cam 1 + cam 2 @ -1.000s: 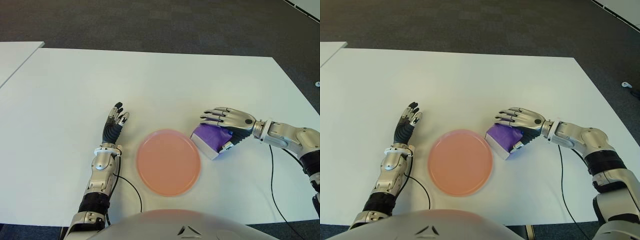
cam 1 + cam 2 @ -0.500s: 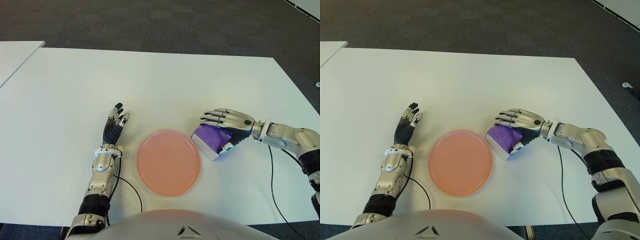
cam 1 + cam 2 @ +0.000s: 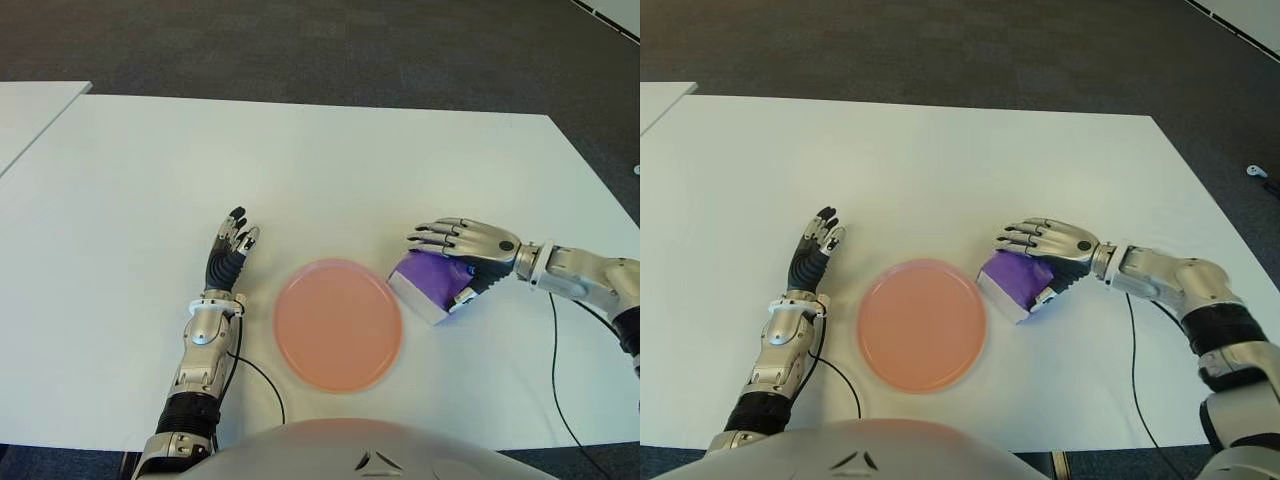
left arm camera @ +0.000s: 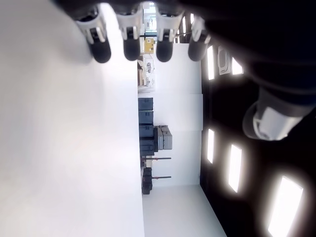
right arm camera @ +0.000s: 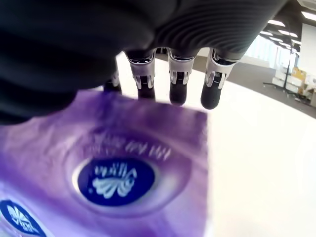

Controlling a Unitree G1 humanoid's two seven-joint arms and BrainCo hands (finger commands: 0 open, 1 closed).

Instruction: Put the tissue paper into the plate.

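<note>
The purple tissue pack (image 3: 425,278) lies tilted just right of the pink plate (image 3: 338,323) on the white table (image 3: 300,160). My right hand (image 3: 445,262) covers the pack from the right. Its fingers (image 5: 177,91) stretch over the top and past the far edge, and the thumb presses the near side. In the right wrist view the pack (image 5: 123,168) fills the space under the palm. Nothing is in the plate. My left hand (image 3: 230,245) shows left of the plate with its fingers straight and nothing in it.
A black cable (image 3: 262,385) runs along the table near the front edge by my left arm, and another (image 3: 552,370) runs under my right arm. A second white table (image 3: 30,110) stands at the far left. Dark carpet lies beyond.
My right hand and the tissue pack under it have shifted slightly to the right, away from the plate. The left hand has not moved.
</note>
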